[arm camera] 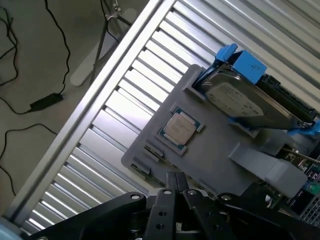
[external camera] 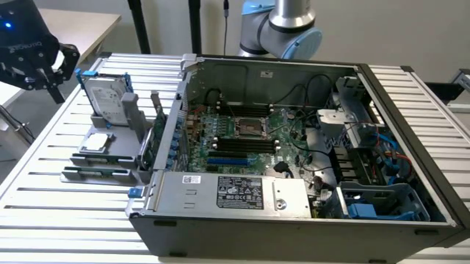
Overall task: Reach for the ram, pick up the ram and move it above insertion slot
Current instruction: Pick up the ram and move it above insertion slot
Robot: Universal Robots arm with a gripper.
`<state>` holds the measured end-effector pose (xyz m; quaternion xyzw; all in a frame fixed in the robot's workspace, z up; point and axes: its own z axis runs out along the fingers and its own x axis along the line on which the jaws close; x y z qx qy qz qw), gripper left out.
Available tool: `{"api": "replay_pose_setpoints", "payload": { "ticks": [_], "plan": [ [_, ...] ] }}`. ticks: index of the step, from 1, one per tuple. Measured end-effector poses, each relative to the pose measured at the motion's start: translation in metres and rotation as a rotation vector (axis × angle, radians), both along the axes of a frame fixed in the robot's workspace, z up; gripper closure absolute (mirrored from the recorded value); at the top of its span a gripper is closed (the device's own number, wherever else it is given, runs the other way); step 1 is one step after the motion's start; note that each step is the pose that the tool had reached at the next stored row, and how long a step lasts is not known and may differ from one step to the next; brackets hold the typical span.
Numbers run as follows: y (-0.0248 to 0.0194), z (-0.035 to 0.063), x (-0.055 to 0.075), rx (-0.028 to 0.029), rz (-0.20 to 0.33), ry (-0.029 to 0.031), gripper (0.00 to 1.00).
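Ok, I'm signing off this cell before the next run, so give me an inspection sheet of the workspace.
Surface: slatted metal table.
Job's things: ram not held; cannot tell it among the green boards upright in the grey holder.
Clutter: hard drive in blue caddy, CPU, both on that holder; open computer case.
End effector: shut, empty, raised near the holder.
Cables: wiring inside the case; black leads on the floor.
Surroundings: arm base behind the case; stand legs on the floor.

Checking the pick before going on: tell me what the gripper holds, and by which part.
Nothing is held. The gripper is shut and empty, facing the grey holder that carries the processor.
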<state>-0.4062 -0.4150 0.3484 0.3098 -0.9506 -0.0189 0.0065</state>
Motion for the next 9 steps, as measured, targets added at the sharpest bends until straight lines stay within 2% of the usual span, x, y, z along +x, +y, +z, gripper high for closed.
{"api": "replay_pose_setpoints", "payload": {
  "ticks": [9],
  "plan": [
    [0.0, 0.0, 0.0, -0.0001, 0.163, 0.0001, 0.89]
  ]
}}
